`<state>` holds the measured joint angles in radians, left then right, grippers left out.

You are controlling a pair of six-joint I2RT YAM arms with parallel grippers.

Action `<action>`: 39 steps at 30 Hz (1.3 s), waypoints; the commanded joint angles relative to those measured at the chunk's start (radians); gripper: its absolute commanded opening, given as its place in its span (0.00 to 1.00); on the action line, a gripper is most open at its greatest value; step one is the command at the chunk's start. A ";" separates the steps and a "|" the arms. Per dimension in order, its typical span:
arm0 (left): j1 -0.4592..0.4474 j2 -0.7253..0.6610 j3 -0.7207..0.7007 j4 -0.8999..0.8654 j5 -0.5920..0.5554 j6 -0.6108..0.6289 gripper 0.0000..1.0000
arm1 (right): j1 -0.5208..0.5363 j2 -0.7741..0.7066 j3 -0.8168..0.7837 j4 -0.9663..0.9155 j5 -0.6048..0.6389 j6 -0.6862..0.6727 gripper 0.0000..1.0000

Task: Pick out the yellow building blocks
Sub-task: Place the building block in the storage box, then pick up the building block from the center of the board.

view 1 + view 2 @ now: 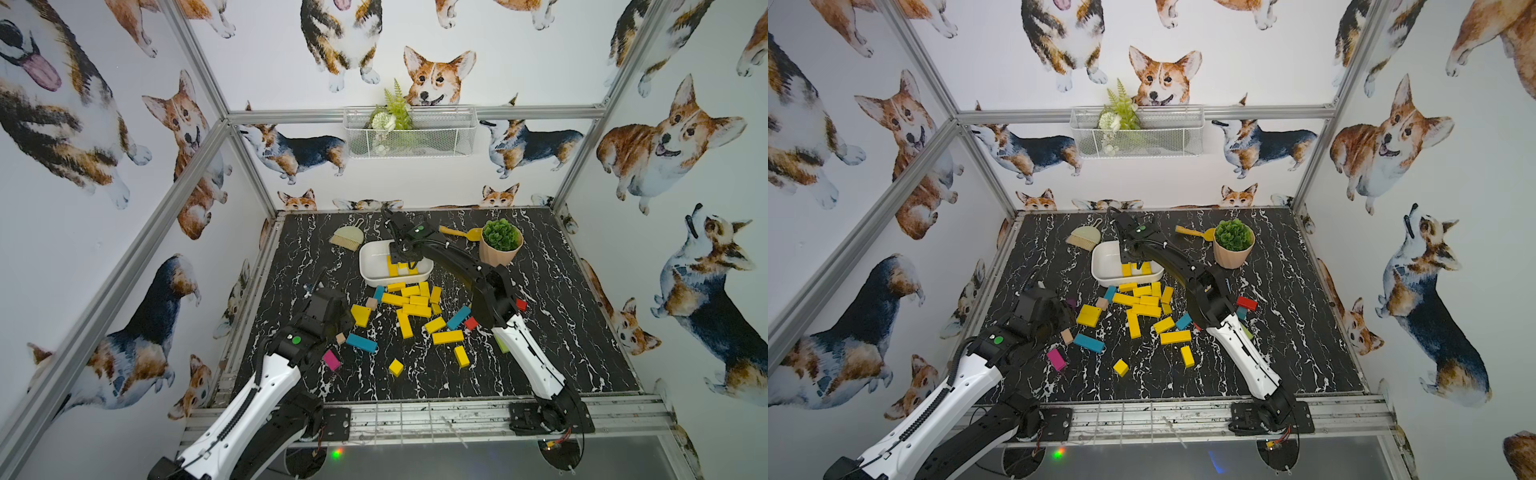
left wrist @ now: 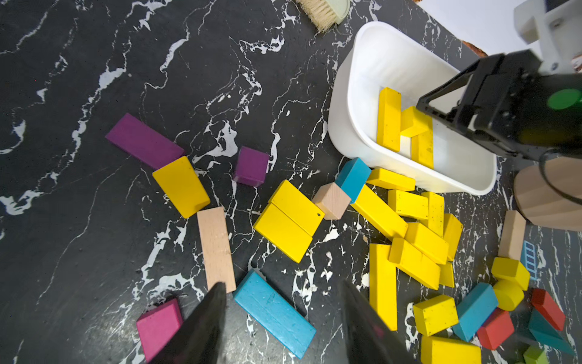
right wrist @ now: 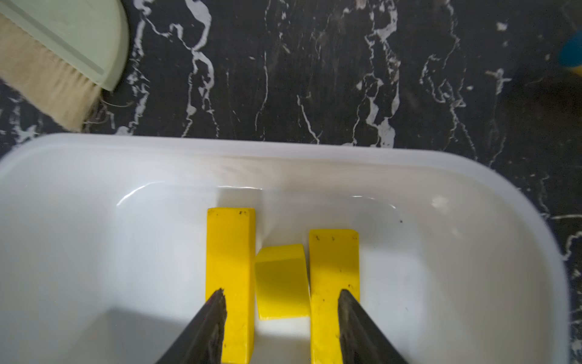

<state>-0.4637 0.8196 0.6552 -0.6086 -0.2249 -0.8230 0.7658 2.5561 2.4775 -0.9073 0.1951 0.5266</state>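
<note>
Yellow was the main colour: your yellow building blocks [image 1: 411, 305] lay in a loose heap on the black marbled table [image 1: 561, 332], just on the near side of the white tub [image 1: 365, 266], with a few strays nearer the arm bases. Three lay inside the tub: two long bars [image 3: 230, 268] side by side and a short piece [image 3: 280, 280] tilted between them.

Your right arm [image 1: 528, 353] reached far forward from its base, elbow raised and wrist bent down over the tub. Your right gripper [image 3: 282, 294] had its jaws parted and held nothing. In the wrist view each fingertip overlapped a bar, with the short piece in the gap, touching neither as far as could be told.

Your left arm [image 1: 257, 386] was folded low near the table's left edge, wrist pitched down. Your left gripper [image 2: 283, 285] had its jaws apart and empty, and hovered above a blue bar [image 2: 274, 313] and the end of a plain wood bar [image 2: 215, 249], left of the heap.

A brush [image 1: 347, 237] lay beyond the tub, and a potted plant [image 1: 500, 245] stood to the tub's right.
</note>
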 commanded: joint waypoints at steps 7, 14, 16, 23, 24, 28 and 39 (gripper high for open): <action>-0.195 0.161 0.098 0.059 -0.050 -0.035 0.59 | 0.027 -0.485 -0.521 0.218 -0.043 -0.025 0.58; -0.442 0.394 0.175 0.095 -0.141 -0.138 0.60 | 0.031 -0.809 -0.991 0.345 -0.040 0.038 0.58; -0.483 0.463 0.188 0.101 -0.146 -0.156 0.60 | 0.033 -0.885 -1.086 0.348 -0.024 0.057 0.58; -0.546 0.694 0.309 0.116 -0.124 -0.164 0.62 | 0.037 -1.083 -1.324 0.331 0.053 0.124 0.57; -0.546 0.732 0.325 0.120 -0.114 -0.158 0.62 | 0.036 -1.099 -1.341 0.329 0.058 0.128 0.57; -0.546 0.810 0.362 0.104 -0.122 -0.151 0.62 | 0.037 -1.157 -1.404 0.303 0.080 0.144 0.57; -0.531 0.939 0.368 0.099 -0.160 -0.182 0.59 | 0.036 -1.175 -1.428 0.273 0.105 0.159 0.56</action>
<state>-1.0023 1.7409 1.0222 -0.4973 -0.3466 -0.9730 0.8005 1.3849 1.0523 -0.6140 0.2771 0.6590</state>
